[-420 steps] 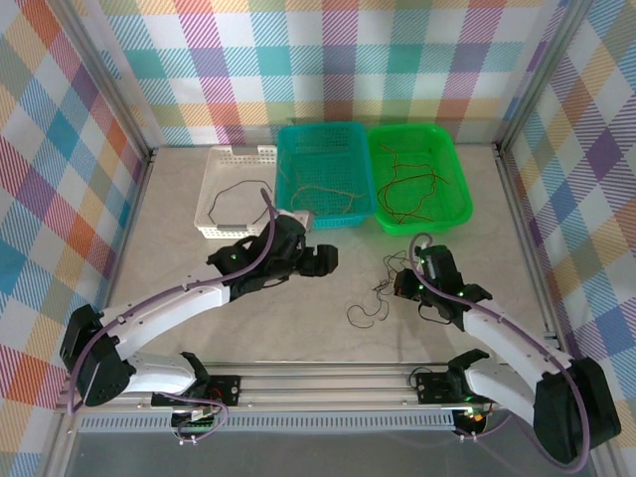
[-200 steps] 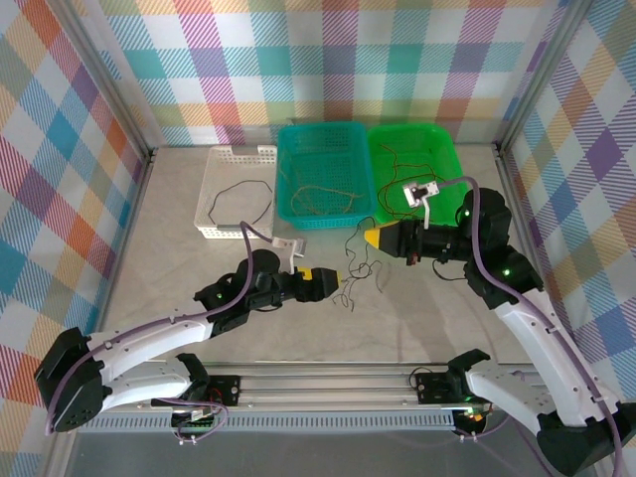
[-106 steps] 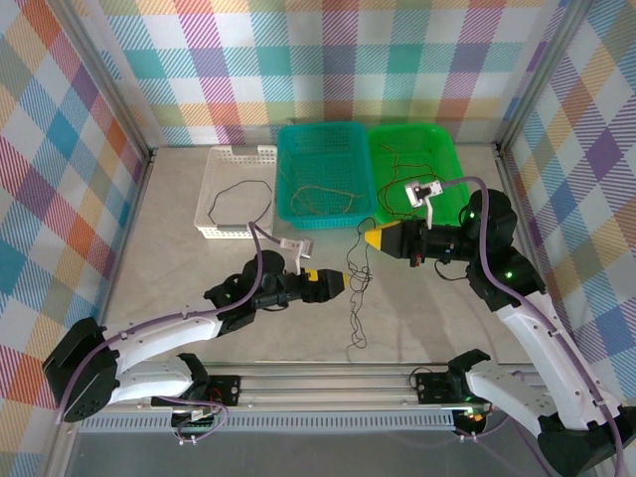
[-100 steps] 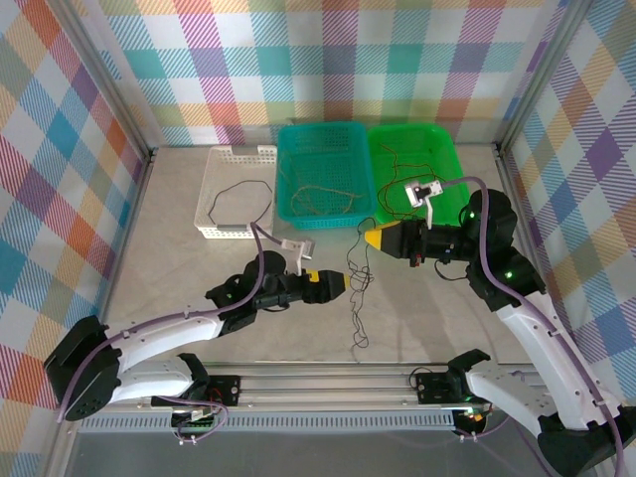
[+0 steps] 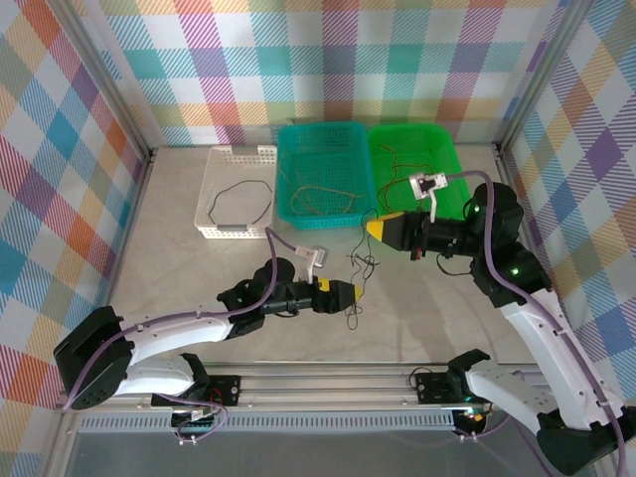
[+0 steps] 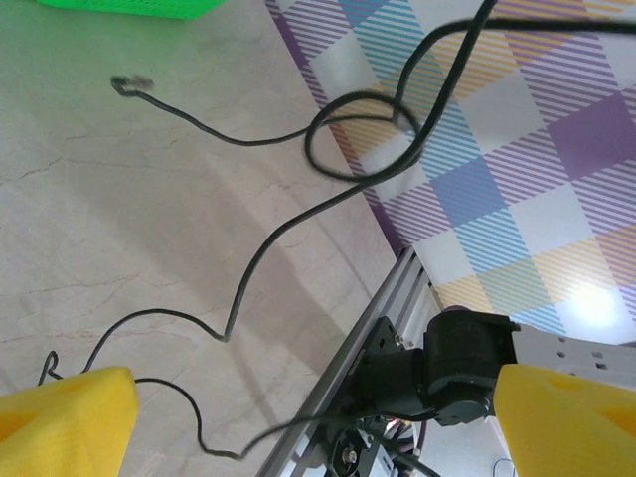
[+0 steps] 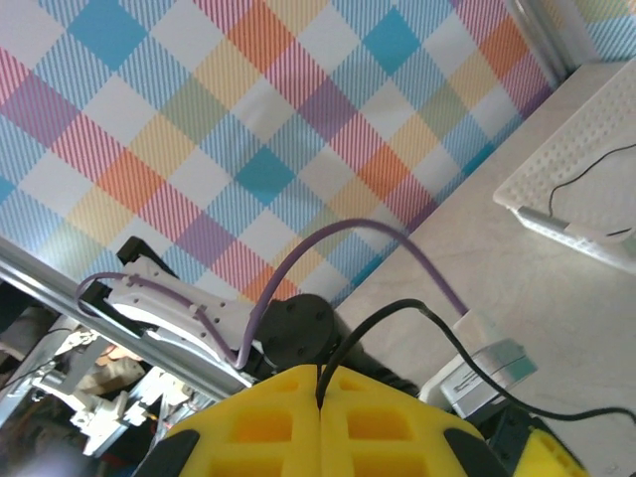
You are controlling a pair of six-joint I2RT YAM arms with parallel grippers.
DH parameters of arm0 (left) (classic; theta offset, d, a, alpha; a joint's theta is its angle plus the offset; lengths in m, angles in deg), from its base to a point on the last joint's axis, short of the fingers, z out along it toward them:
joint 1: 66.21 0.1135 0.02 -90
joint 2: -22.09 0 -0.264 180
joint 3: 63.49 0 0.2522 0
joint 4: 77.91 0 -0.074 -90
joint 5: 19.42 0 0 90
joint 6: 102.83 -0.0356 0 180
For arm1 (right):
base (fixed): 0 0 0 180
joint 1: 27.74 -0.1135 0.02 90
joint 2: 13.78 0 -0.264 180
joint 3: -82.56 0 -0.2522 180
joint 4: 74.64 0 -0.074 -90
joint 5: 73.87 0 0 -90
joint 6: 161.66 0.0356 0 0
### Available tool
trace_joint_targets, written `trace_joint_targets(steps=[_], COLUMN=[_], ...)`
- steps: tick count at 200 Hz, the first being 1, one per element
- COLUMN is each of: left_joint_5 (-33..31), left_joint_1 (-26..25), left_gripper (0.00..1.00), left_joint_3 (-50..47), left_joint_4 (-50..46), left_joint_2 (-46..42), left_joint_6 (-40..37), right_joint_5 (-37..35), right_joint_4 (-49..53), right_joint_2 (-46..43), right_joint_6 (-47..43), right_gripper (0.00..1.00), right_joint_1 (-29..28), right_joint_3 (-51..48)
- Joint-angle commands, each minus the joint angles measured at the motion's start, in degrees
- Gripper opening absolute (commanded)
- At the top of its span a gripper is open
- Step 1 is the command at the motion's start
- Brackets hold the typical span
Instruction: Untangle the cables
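Black cable (image 5: 358,262) hangs from right gripper (image 5: 374,230), clamped shut on it, dropping straight down just ahead of left gripper (image 5: 352,294), gaping wide, empty, nearer loose end.

Left arm (image 5: 179,333) stretched low from its base, forearm near level, pointing right toward centre; left gripper (image 5: 353,294) with yellow fingers (image 6: 70,417) spread wide apart; right arm (image 5: 532,323) raised, elbow high, forearm aimed left; right gripper (image 5: 376,230) level, tips pressed together on a black cable (image 7: 393,304).
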Motion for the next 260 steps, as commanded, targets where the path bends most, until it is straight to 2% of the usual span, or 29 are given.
trace_joint_targets(steps=[1,56,123,147,200,229,260], left_joint_5=[0.63,0.73,2.01,0.68,-5.69,-3.12,-1.68], left_joint_1=[-0.81,-1.97,-5.19,-6.2,-6.39,-6.39,-6.39], left_gripper=[0.93,0.96,0.99,1.0,1.0,0.94,0.77], left_joint_3=[-1.76,-3.72,-1.59,-0.73,5.94,7.86,8.1], left_joint_4=[2.49,5.45,6.23,4.25,-9.24,-7.72,-8.15], left_joint_2=[-3.16,-4.19,-2.71,-2.96,-1.16,2.76,5.7], left_joint_6=[-0.22,0.35,-2.0,-3.95,-11.92,-12.86,-13.65], right_joint_5=[-2.73,-1.86,-3.02,-2.82,-1.39,-1.12,-2.03], right_joint_4=[3.07,1.81,2.7,1.99,0.33,-0.17,1.43], right_joint_2=[2.41,6.71,10.42,11.5,11.61,11.0,10.59], right_joint_6=[-3.43,-3.14,-3.8,-3.04,-1.01,-0.37,-1.28], right_gripper=[0.0,0.0,0.0,0.0,0.0,0.0,0.0], right_joint_1=[-0.18,-0.18,-0.09,-0.09,-0.09,-0.09,-0.1], right_joint_3=[2.68,5.84,8.53,8.73,9.3,9.17,9.99])
